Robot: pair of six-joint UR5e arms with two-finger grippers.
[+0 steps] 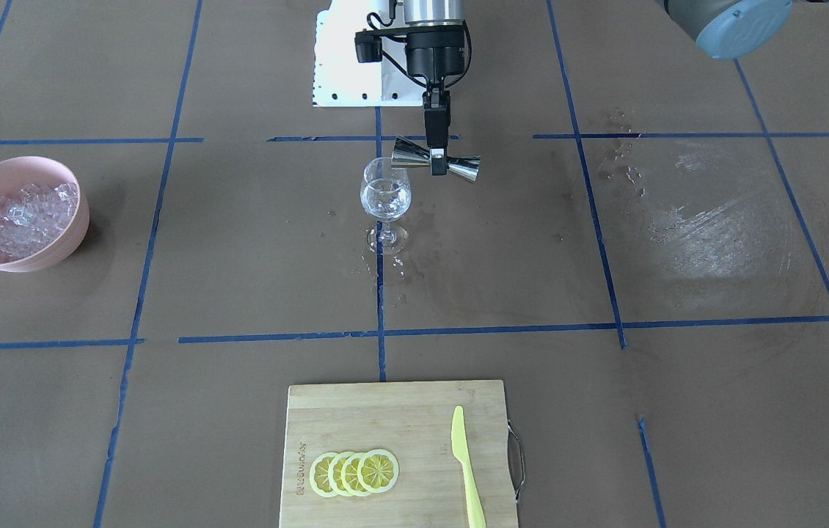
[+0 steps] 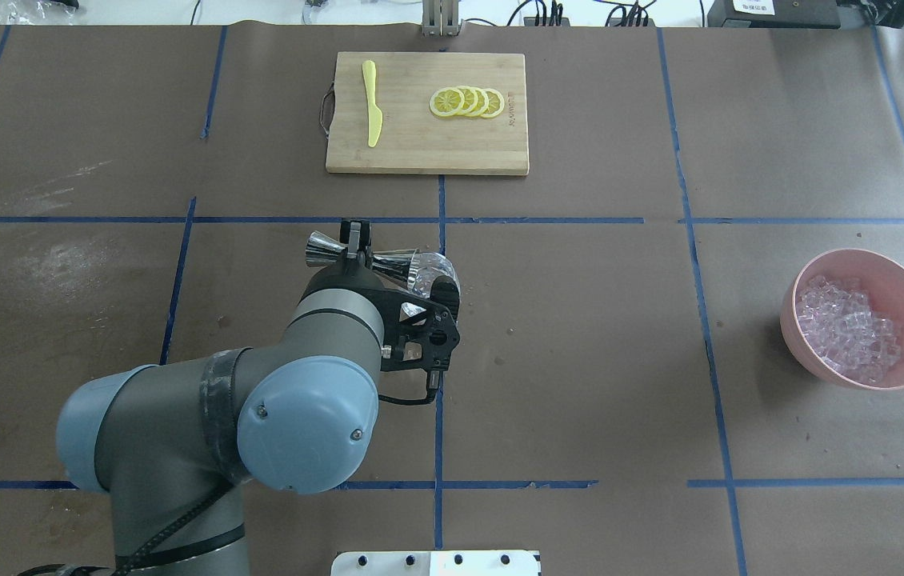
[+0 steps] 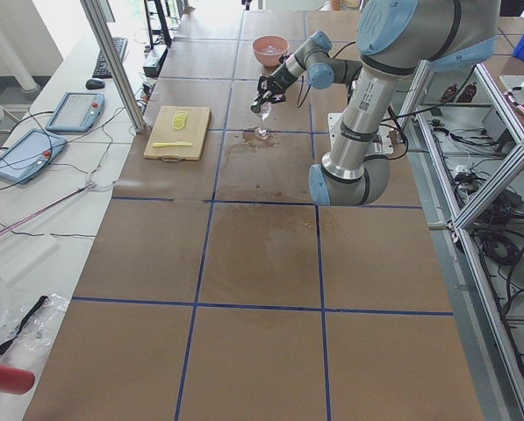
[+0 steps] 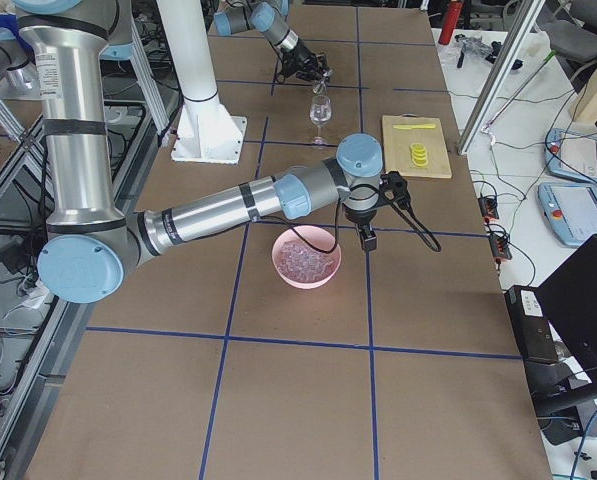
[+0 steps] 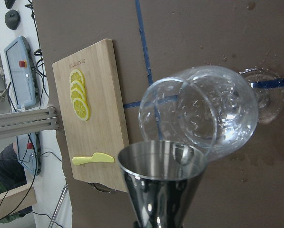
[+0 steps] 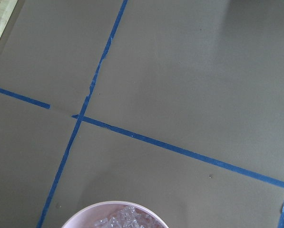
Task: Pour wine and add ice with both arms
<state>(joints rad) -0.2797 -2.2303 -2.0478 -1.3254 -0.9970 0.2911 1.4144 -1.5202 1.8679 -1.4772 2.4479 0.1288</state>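
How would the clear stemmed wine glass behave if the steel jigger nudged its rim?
The clear stemmed wine glass would probably tip easily: it has a wide bowl on a thin stem over a small foot. The wet patches around the foot suggest it could also slide. Being thin glass, it likely breaks if the steel double-cone jigger knocks it over.

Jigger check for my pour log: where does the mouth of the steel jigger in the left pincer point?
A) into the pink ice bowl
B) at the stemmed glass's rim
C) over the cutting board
B: the left pincer holds the jigger sideways, its mouth at the rim of the stemmed glass.
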